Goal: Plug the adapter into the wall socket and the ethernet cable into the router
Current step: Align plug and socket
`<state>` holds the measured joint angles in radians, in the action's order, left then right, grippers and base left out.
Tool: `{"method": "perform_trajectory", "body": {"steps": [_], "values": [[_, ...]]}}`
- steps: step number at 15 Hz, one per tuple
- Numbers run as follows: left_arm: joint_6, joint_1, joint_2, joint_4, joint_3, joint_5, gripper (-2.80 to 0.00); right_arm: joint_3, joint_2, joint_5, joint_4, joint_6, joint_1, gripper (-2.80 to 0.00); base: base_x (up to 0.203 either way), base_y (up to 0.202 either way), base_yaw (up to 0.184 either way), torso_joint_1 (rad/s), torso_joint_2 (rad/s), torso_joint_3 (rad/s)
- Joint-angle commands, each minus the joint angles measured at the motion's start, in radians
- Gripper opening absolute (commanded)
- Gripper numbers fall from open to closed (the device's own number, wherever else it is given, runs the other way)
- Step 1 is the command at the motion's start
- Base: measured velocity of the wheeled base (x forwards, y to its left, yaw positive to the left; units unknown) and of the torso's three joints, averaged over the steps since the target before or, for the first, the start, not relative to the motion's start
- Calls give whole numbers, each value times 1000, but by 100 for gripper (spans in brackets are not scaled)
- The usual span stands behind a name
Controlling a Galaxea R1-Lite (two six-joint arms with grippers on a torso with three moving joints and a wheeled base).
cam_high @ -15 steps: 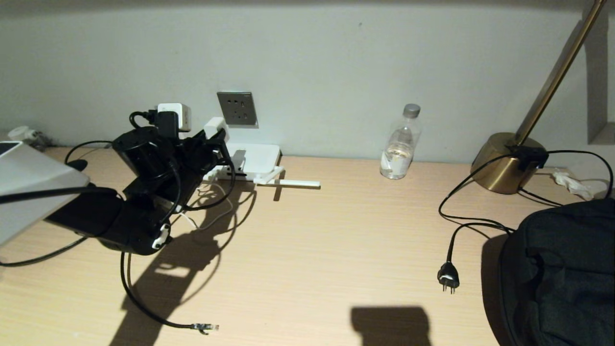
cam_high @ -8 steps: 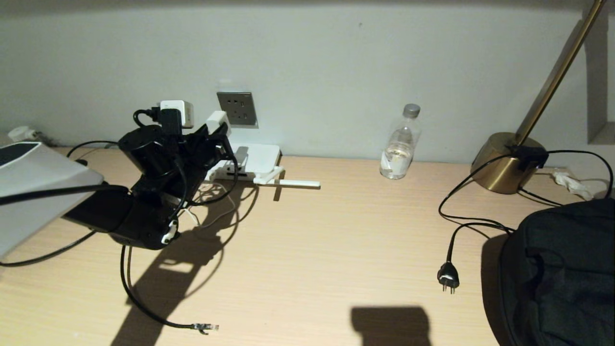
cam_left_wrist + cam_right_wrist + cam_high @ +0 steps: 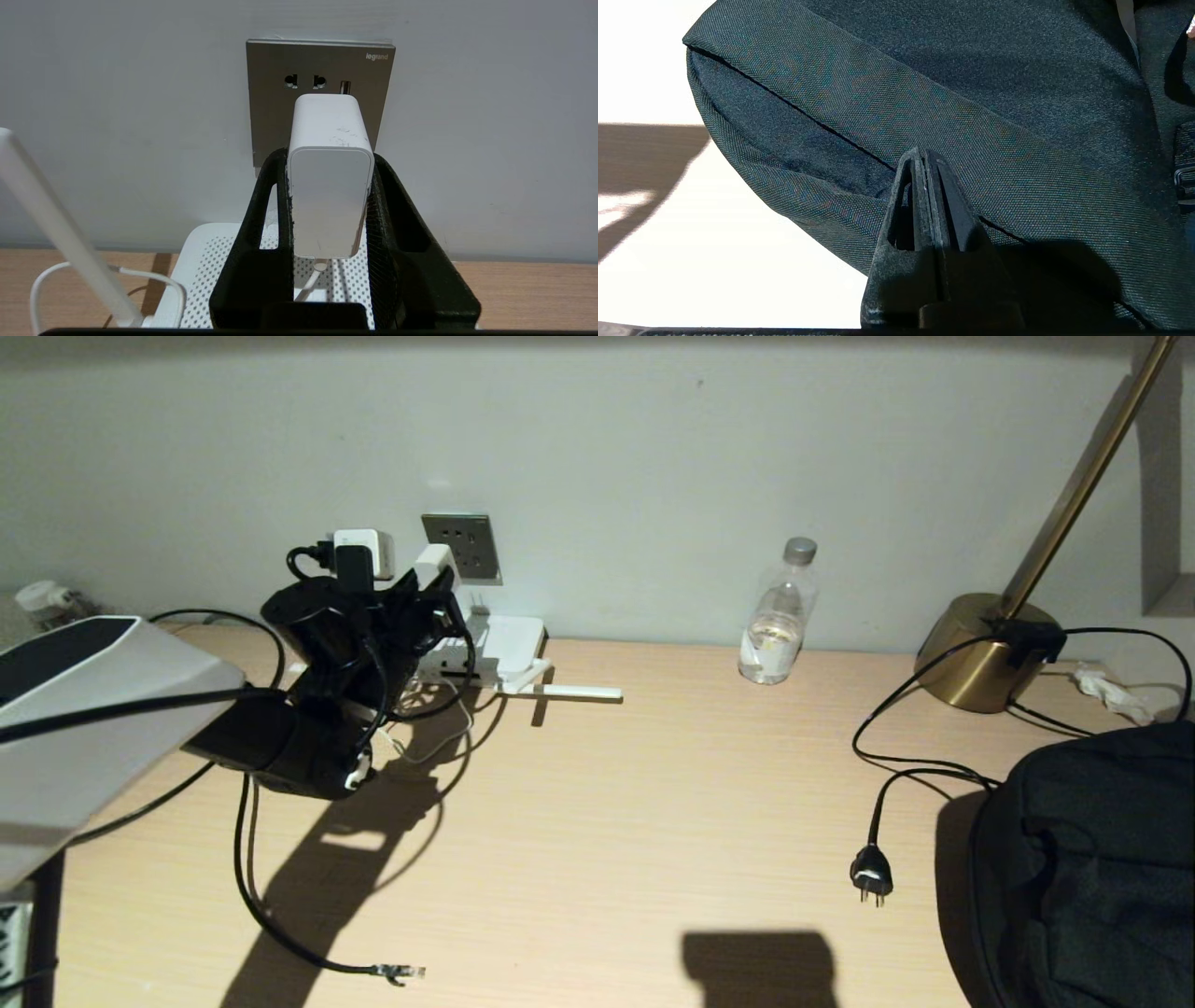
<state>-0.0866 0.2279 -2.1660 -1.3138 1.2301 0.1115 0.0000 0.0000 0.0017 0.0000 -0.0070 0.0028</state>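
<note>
My left gripper is shut on the adapter, a white block with its thin white cord hanging below. It holds the block right in front of the grey wall socket, covering the plate's lower part; whether they touch I cannot tell. In the head view the adapter sits just left of the wall socket, above the white router. The ethernet cable trails over the desk, and its clear plug lies loose near the front edge. My right gripper is shut and empty over a black bag.
On the desk stand a water bottle by the wall and a brass lamp base at the back right. A black two-pin plug lies on its cord beside the black bag. A router antenna lies flat.
My left arm has moved right and toward the wall, carrying the adapter from beside the socket to close in front of it. The ethernet plug has not moved.
</note>
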Motion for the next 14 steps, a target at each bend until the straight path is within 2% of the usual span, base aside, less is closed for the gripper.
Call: {"method": "perform_trajectory", "body": {"steps": [1,8,14], "values": [[-1,-1,-29,-5,31,1,-280,0,2,0,0,-1,0,-280,0,0,0,0,0,0],[-2,-1,-74,45,140,0,-280,0,2,0,0,-1,0,-280,0,0,0,0,0,0],[-4,-2,-71,54,144,-1,-280,0,2,1,0,-1,0,-280,0,0,0,0,0,0]]}}
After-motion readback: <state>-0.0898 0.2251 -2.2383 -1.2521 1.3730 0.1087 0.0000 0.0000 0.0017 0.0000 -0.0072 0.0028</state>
